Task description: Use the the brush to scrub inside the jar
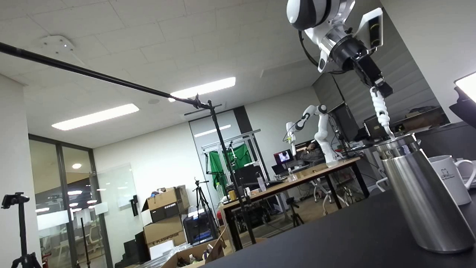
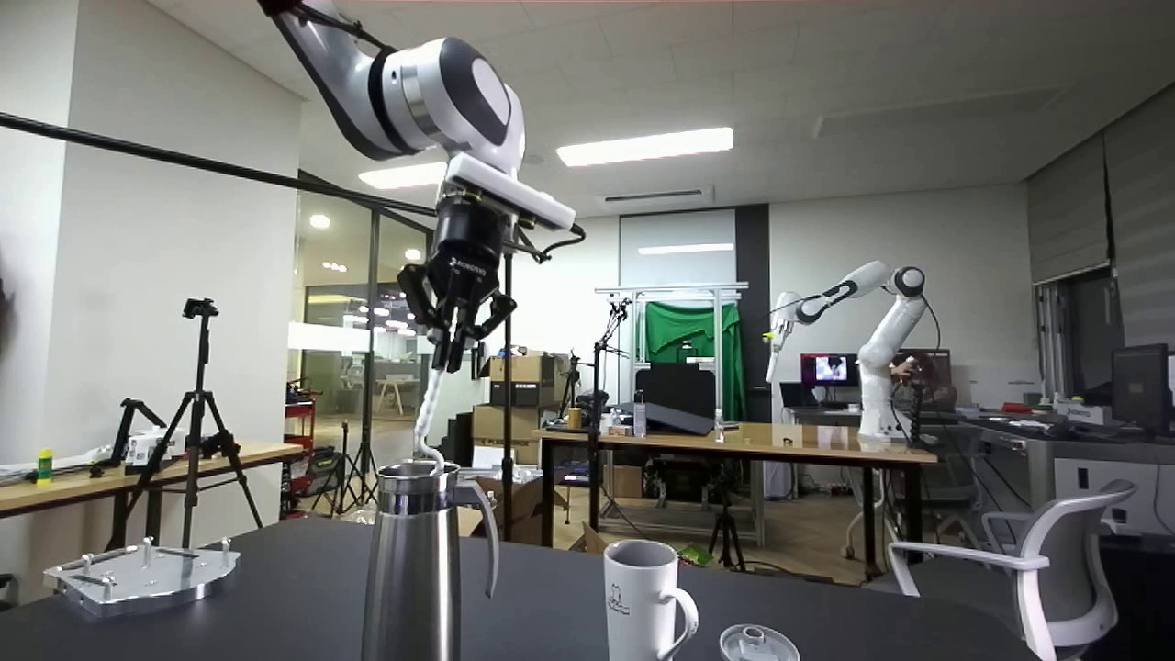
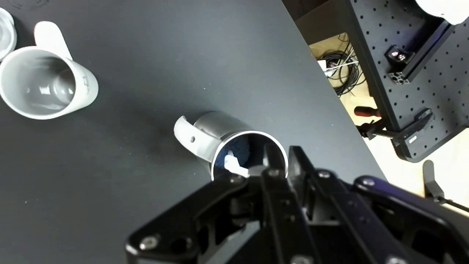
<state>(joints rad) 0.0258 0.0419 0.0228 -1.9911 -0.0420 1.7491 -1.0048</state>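
White, pinched near its top, the brush (image 1: 380, 110) hangs from your gripper (image 2: 449, 355), lower end inside the upright jar (image 2: 413, 578); the high hold presumably leaves length for scrubbing deep.

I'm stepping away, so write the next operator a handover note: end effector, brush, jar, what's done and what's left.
End effector: shut on the brush's upper end, above the jar.
Brush: lower end through the jar's mouth; the depth is unclear.
Jar: upright on the black table.
Done: brush gripped and put into the jar.
Left: probably scrubbing the inside, then lifting the brush out; these stills can't show whether scrubbing has begun.
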